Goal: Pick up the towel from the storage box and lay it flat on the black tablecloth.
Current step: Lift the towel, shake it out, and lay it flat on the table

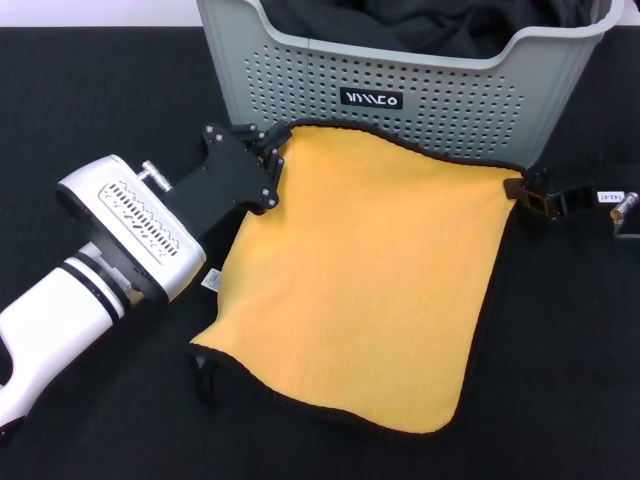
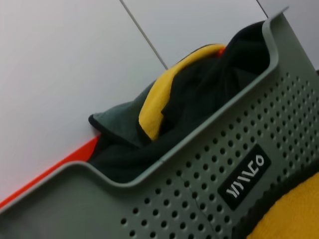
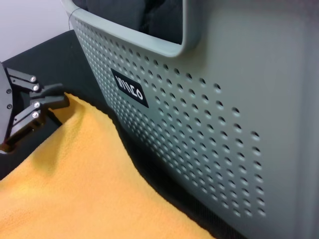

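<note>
The towel (image 1: pixel 370 280) lies orange-yellow side up on the black tablecloth (image 1: pixel 100 100), just in front of the grey perforated storage box (image 1: pixel 440 100). Its dark-trimmed far edge runs nearly straight between my two grippers. At the towel's far left corner my left gripper (image 1: pixel 275 165) is shut on the cloth; the right wrist view shows its fingertips (image 3: pixel 62 97) meeting at the towel (image 3: pixel 75 174). My right gripper (image 1: pixel 535 195) pinches the far right corner, close to the box wall (image 3: pixel 209 114). The near left corner is curled under.
The box (image 2: pixel 174 199) holds a bundle of black fabric (image 1: pixel 400 25), with a second yellow-and-grey cloth (image 2: pixel 154 109) poking out of it. A white wall stands behind the box. Tablecloth extends on both sides of the towel.
</note>
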### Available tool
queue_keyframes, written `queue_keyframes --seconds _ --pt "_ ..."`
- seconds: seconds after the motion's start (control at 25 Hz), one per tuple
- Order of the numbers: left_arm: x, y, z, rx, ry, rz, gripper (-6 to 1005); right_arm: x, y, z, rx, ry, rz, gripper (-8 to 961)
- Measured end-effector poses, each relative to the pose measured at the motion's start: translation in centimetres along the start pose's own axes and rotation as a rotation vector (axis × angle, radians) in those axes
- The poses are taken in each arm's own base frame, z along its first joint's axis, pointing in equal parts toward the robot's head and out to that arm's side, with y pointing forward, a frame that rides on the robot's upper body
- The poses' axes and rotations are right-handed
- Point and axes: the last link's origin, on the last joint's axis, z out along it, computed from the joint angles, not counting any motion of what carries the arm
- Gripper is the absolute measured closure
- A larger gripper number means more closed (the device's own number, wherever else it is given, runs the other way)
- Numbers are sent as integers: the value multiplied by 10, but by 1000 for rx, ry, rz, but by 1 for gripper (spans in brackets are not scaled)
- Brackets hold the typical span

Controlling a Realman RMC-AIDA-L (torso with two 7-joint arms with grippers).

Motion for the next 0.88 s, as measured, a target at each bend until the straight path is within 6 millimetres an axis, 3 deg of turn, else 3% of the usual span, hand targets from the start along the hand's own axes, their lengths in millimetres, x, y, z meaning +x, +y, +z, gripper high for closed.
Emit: queue_keyframes --seconds 0.64,0.8,0.88 --pt "-1 -1 6 -1 -24 -7 904 4 -7 -1 55 -10 15 812" --pt "0 -1 5 3 -21 -17 716 8 -6 -8 50 -19 37 791" --pt "-1 0 4 3 -21 -30 629 9 -4 -15 27 -28 64 715"
